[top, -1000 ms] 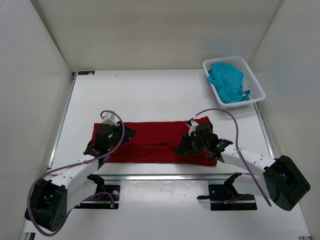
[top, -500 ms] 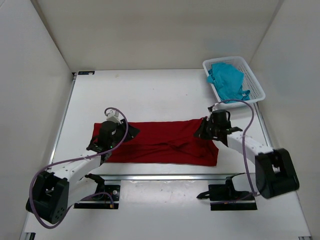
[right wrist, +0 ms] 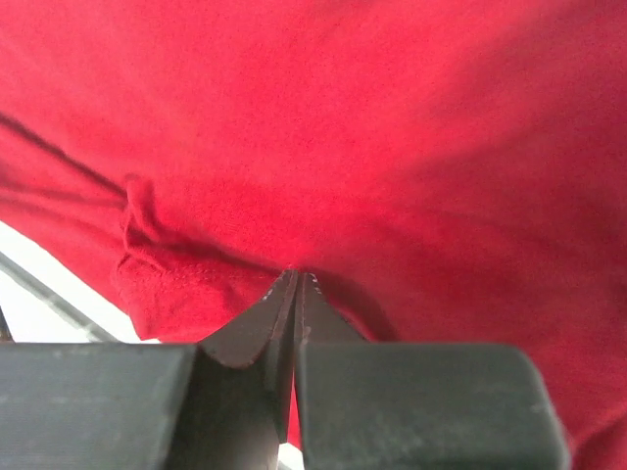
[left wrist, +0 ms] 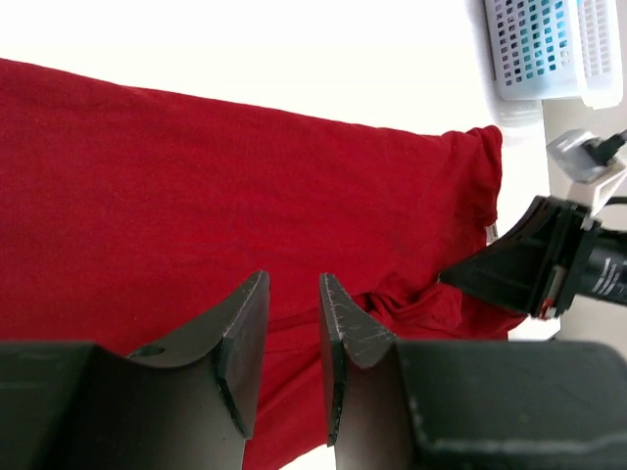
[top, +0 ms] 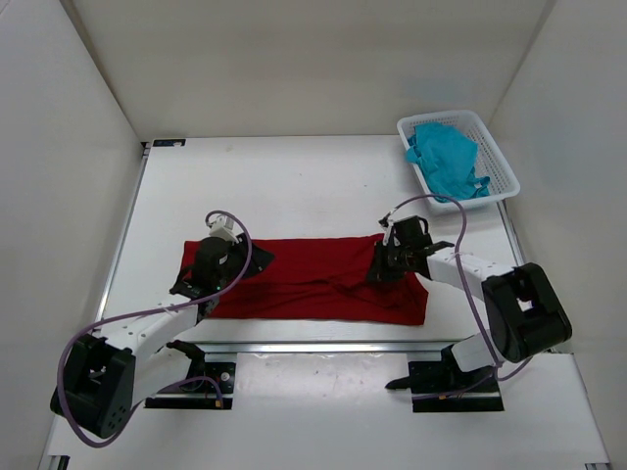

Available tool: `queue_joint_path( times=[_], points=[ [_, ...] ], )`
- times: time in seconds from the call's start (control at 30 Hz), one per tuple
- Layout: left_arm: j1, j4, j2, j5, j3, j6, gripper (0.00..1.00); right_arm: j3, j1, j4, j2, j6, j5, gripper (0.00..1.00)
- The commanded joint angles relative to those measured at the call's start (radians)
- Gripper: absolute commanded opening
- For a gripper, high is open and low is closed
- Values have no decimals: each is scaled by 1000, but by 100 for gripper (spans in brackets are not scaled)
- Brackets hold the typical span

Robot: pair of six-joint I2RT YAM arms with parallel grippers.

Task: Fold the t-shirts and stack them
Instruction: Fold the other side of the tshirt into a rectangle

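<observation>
The dark red t-shirt (top: 304, 279) lies folded in a long strip across the near part of the table. My right gripper (top: 384, 266) is over the middle of the strip's right part. In the right wrist view its jaws (right wrist: 296, 276) are shut, pinching the red cloth (right wrist: 392, 117) at their tips. My left gripper (top: 240, 262) hangs over the strip's left end. Its jaws (left wrist: 294, 284) stand a little apart with nothing between them, the red cloth (left wrist: 245, 176) showing beyond. A teal-blue t-shirt (top: 446, 157) lies crumpled in the basket.
The white mesh basket (top: 502, 162) stands at the table's far right corner, also seen in the left wrist view (left wrist: 549, 49). The right gripper (left wrist: 549, 264) shows at the strip's right end there. A metal rail (top: 313, 346) runs along the near edge.
My right gripper moved from the strip's near right part up toward its far right corner, shut there and shifted slightly left. The left gripper edged a little farther away.
</observation>
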Motion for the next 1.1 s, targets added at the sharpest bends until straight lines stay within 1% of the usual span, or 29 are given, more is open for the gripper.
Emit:
queue_joint_path(
  times=[0.0,0.07,0.2,0.3,0.37,0.4,0.47,0.53,0.6,0.63,0.73,0.8,0.87,0.9,1.0,1.07],
  points=[
    [-1,13,-20,1,21,13,38,11,35,-40,14,-45,-54,0],
    [2,8,-32,2,19,14,38,15,76,-70,-10,-56,-67,0],
    [19,14,-43,1,16,14,37,-21,173,-129,-101,-32,-35,0],
    [6,20,-34,10,25,13,38,-51,225,-147,-150,-4,-31,0],
    [3,19,-26,10,41,17,37,-40,242,-158,-176,-1,-47,0],
    [9,14,-25,10,44,25,38,-34,239,-161,-182,-1,-48,0],
    [16,5,-25,21,50,25,38,-3,200,-150,-228,7,-41,4],
    [29,-3,-40,27,59,30,38,18,138,-141,-250,18,2,9],
    [22,-18,-41,12,62,36,38,32,36,-103,-258,14,60,13],
    [10,-12,-43,3,62,34,38,43,-20,-91,-242,30,73,13],
    [-36,-3,-34,-7,52,23,38,90,-61,-57,-126,18,102,10],
    [-52,5,-25,-8,44,26,38,142,-51,-77,7,-2,96,2],
    [-55,0,-26,-2,41,22,37,164,-31,-95,70,-13,110,0],
    [-53,0,-31,-2,35,25,38,150,-22,-91,86,-15,91,0],
    [-63,3,-48,-8,4,20,39,94,4,-55,82,-4,102,0],
    [-78,26,-55,-5,-17,11,38,80,21,-61,72,-1,99,0]
  ],
)
